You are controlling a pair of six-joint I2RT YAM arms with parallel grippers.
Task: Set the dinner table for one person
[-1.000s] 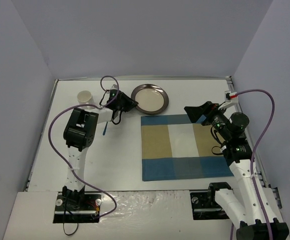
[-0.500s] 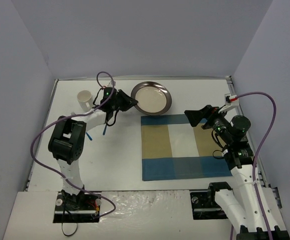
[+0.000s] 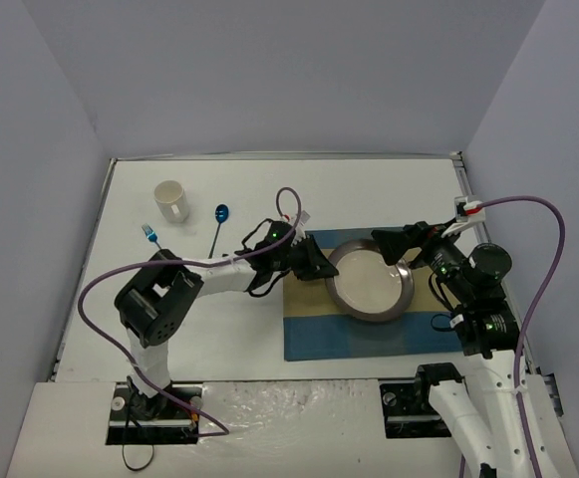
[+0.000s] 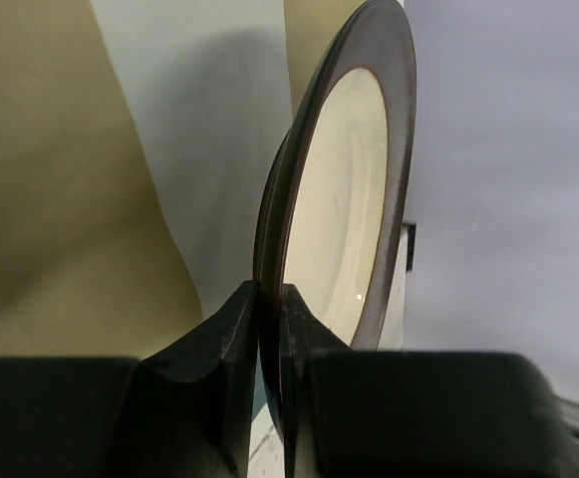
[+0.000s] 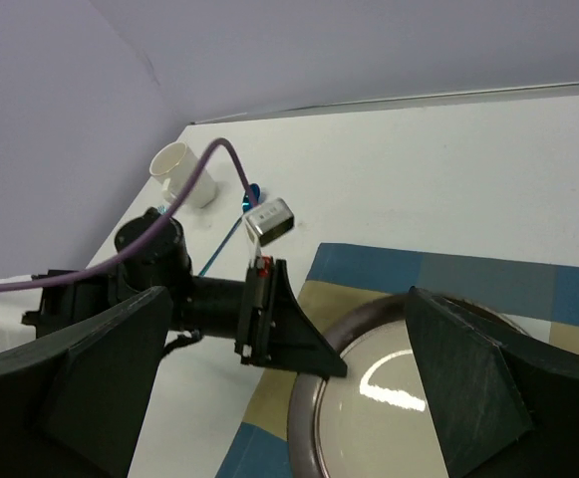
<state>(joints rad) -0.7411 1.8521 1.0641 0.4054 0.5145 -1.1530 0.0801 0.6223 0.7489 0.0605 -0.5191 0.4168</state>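
Observation:
A dark-rimmed, cream-centred plate [image 3: 371, 282] is over the middle of the blue-and-tan checked placemat [image 3: 309, 334], which lies on the white dinner table [image 3: 229, 329]. My left gripper [image 3: 321, 269] is shut on the plate's left rim. In the left wrist view the rim [image 4: 339, 199] passes between the closed fingers [image 4: 231, 334]. Whether the plate rests on the cloth I cannot tell. My right gripper [image 3: 396, 246] hovers open over the plate's far right edge, holding nothing. Its wrist view shows the plate [image 5: 409, 418] below, with the left gripper [image 5: 304, 344] on the rim.
A white cup [image 3: 171, 199] stands at the back left. A blue spoon [image 3: 218, 217] and a blue-handled fork [image 3: 150, 235] lie near it on the table. Purple-grey walls enclose the table on three sides.
My left arm has carried the plate from the back of the table forward and right onto the placemat area. The right gripper has shifted slightly and stays open.

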